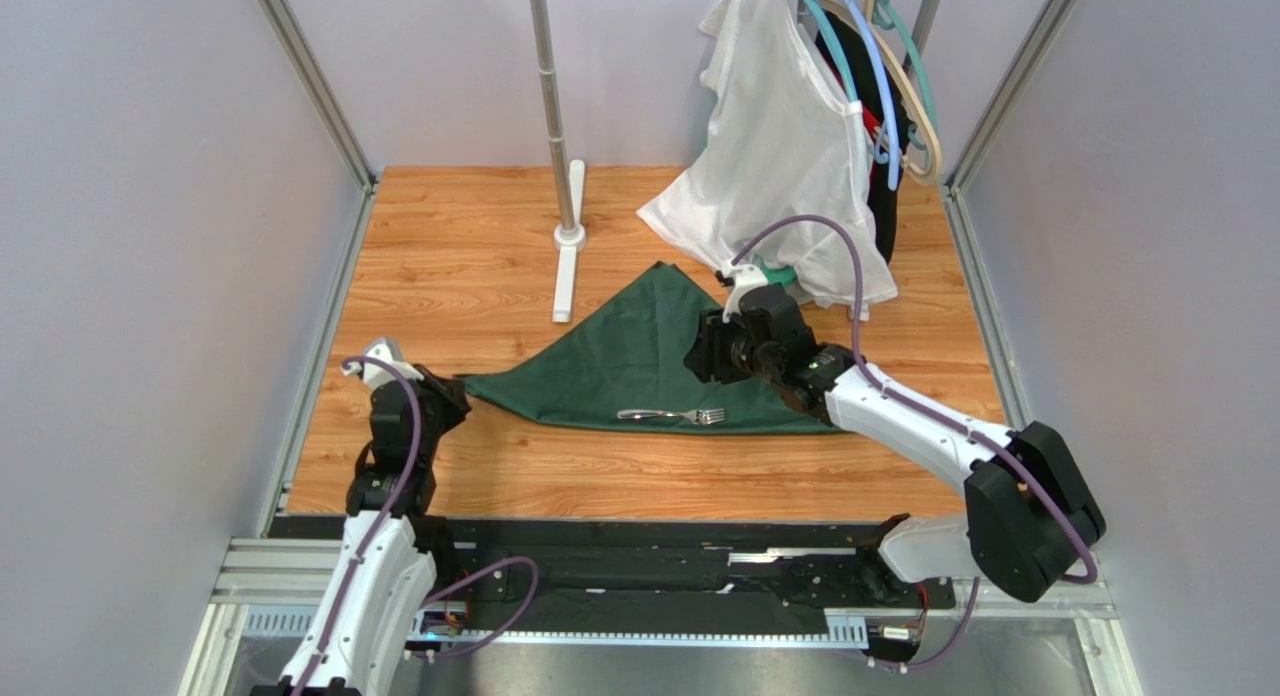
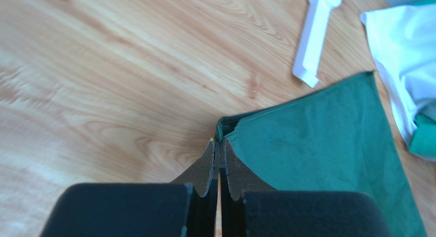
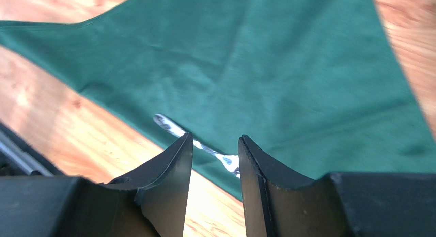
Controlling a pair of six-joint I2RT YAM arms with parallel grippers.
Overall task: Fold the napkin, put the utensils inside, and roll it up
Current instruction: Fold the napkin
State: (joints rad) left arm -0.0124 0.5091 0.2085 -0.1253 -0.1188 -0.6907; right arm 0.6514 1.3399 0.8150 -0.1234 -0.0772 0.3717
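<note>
2 plain grey walls (image 1: 135, 276) flank a light wooden tabletop (image 1: 451, 246); a white pole stand (image 1: 567, 231) and a white garment on hangers (image 1: 781, 141) sit at the back. Large dark green cloth napkin (image 1: 631, 351) lies folded in a triangle mid-table, slim silver metal fork (image 1: 672, 416) on its near edge. The left gripper (image 2: 219, 145) has fingers together, pinching the napkin's left corner. The right gripper (image 3: 215, 142) has fingers apart, hovering over the napkin, with the fork showing between them, untouched.

Seen from above, the right arm (image 1: 917, 419) hides the napkin's (image 1: 631, 359) right corner, and the fork's (image 1: 672, 416) tines are too small to count. At the right wrist, the right tool (image 3: 215, 137) masks part of the fork; the frame edge crops the cloth.
</note>
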